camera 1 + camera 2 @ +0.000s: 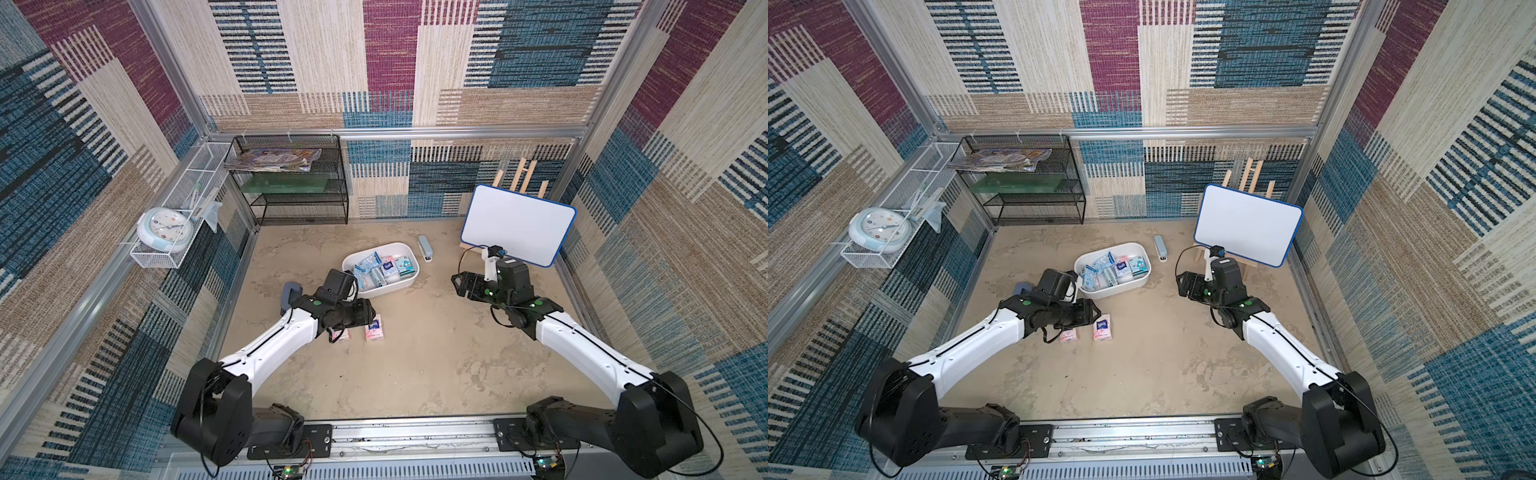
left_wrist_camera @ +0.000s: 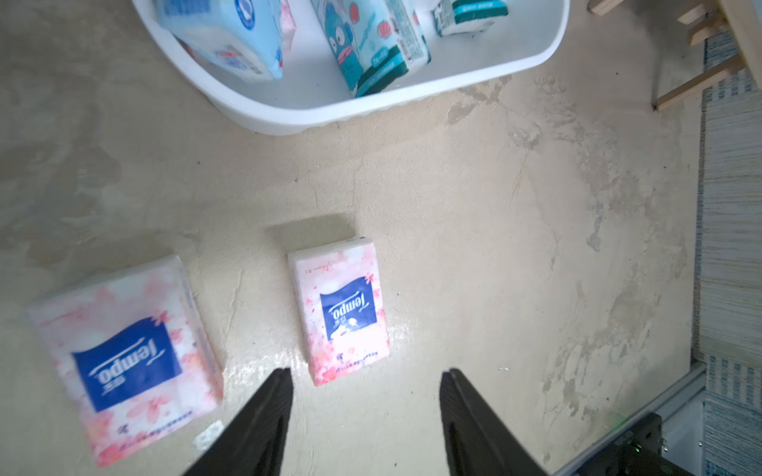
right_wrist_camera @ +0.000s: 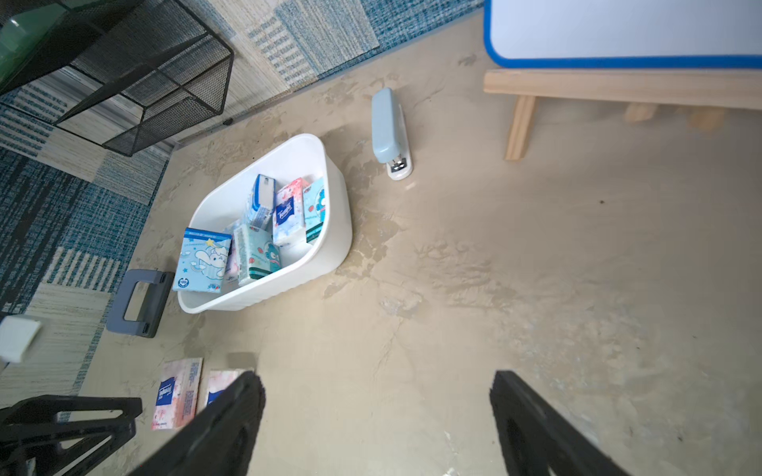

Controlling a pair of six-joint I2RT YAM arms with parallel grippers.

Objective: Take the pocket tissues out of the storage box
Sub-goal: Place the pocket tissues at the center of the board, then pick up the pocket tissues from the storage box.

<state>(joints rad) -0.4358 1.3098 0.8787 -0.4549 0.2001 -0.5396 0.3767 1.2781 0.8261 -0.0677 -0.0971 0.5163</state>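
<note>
Left gripper [image 2: 367, 373] hangs empty, jaws partly apart, over two pink pocket tissues [image 2: 340, 309] lying flat on the table [image 2: 495, 247]. Right gripper [image 3: 376, 374] is wide and empty. Other packets [image 3: 204, 259] lean inside the storage box [image 3: 336, 230]. Light, soft and slick-wrapped, they probably want pinching across the narrow sides.

1. Left arm [image 1: 270, 340], lower left: white link, black joints, a green dot [image 1: 317, 302] near the wrist.
2. Right arm [image 1: 582, 345], lower right — same colours, thin black cable [image 1: 715, 434] looping beside its shoulder.
</note>
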